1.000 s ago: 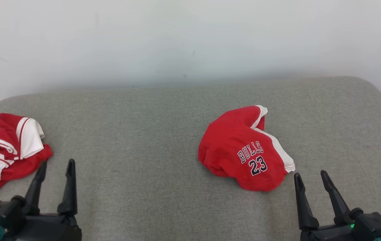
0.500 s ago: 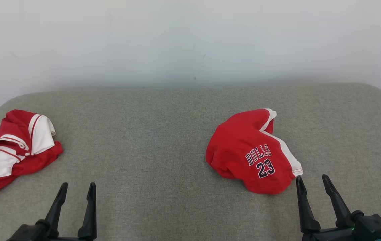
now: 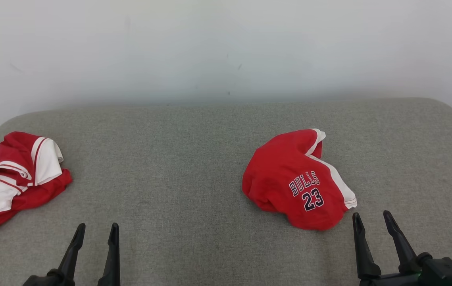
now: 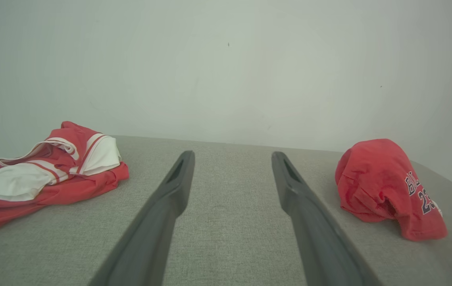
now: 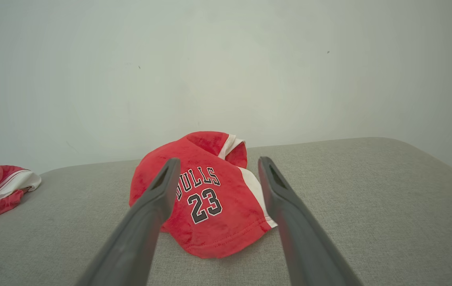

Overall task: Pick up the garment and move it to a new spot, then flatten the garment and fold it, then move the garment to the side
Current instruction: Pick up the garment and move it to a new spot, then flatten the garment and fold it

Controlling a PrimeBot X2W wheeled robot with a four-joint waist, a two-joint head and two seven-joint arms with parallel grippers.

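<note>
A crumpled red garment (image 3: 285,174) with white trim and "BULLS 23" print lies right of centre on the grey fabric surface (image 3: 178,159). My right gripper (image 3: 371,215) stands open just below and right of its near edge, apart from it. In the right wrist view the garment (image 5: 210,234) lies straight ahead between and beyond the open fingers of that gripper (image 5: 219,160). My left gripper (image 3: 97,227) is open at the lower left, over bare fabric. The left wrist view shows that gripper (image 4: 232,154) empty, with the garment (image 4: 376,178) off to the right.
A second red-and-white garment (image 3: 15,174) lies bunched at the surface's left edge, also seen as a heap (image 4: 51,171) in the left wrist view. A white wall (image 3: 226,47) rises right behind the surface. The surface's far corners are rounded.
The head view has shifted a little. My left gripper has drawn back toward the bottom edge and moved right, away from the red-and-white garment. The right gripper has hardly moved.
</note>
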